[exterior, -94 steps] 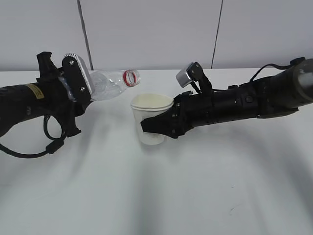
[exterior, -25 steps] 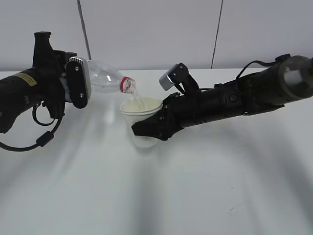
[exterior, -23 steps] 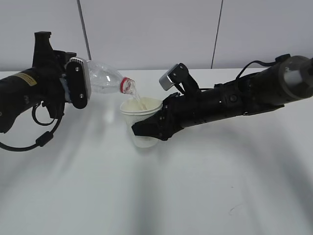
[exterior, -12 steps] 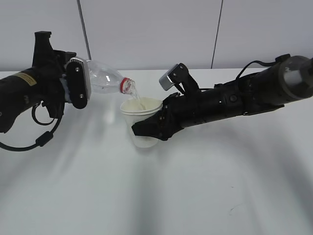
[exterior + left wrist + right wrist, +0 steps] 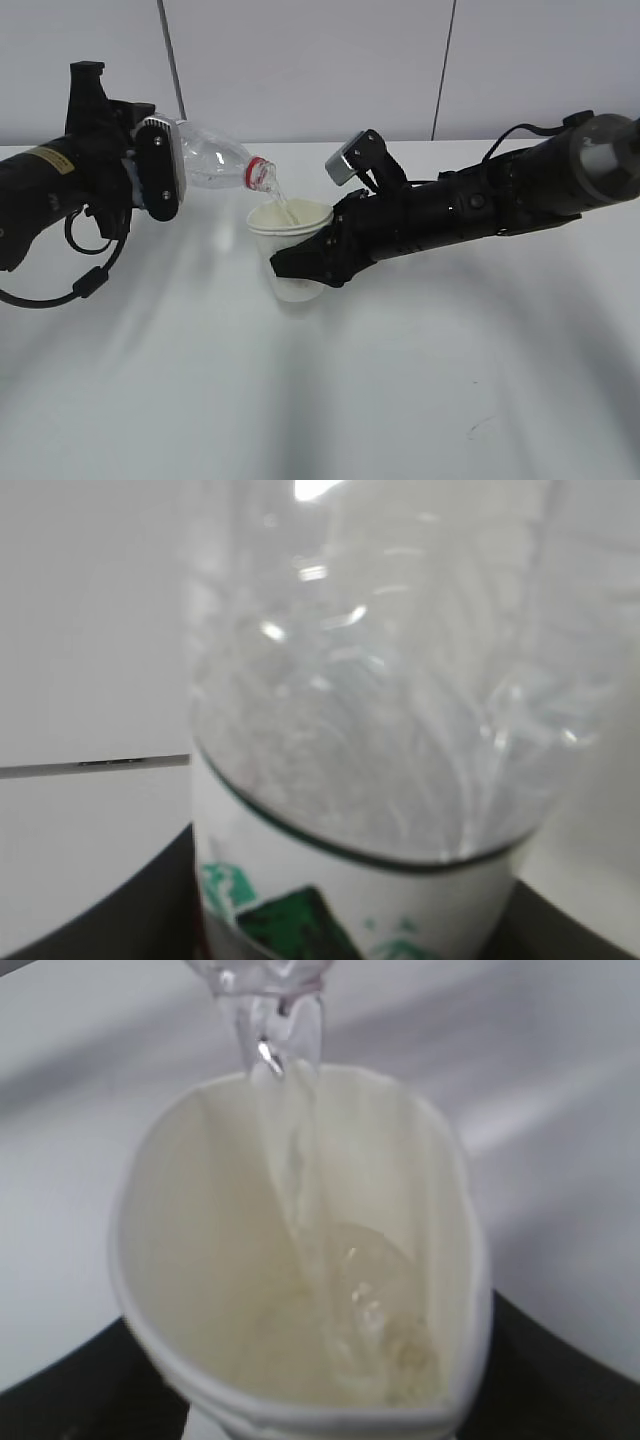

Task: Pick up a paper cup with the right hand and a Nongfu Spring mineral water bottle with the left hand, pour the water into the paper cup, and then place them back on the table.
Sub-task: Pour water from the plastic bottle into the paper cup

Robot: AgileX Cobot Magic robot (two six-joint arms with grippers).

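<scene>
Vs a few secs ago, clear plastic Nongfu Spring mineral water bottle [image 5: 215, 166] tips lower, mouth at cup's 11 o'clock; water now streams into small off-white paper cup [image 5: 291, 247] (pour underway, cup off table). Left hand [image 5: 150, 180] fingers clamp bottle; right hand [image 5: 300, 262] fingers pinch cup.

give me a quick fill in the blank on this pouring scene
1. The left gripper holds the ____, tilted mouth-down.
2. Water streams from the bottle into the ____.
3. The right gripper holds the cup ____ the table, not on it.

Missing words: bottle; cup; above
</scene>
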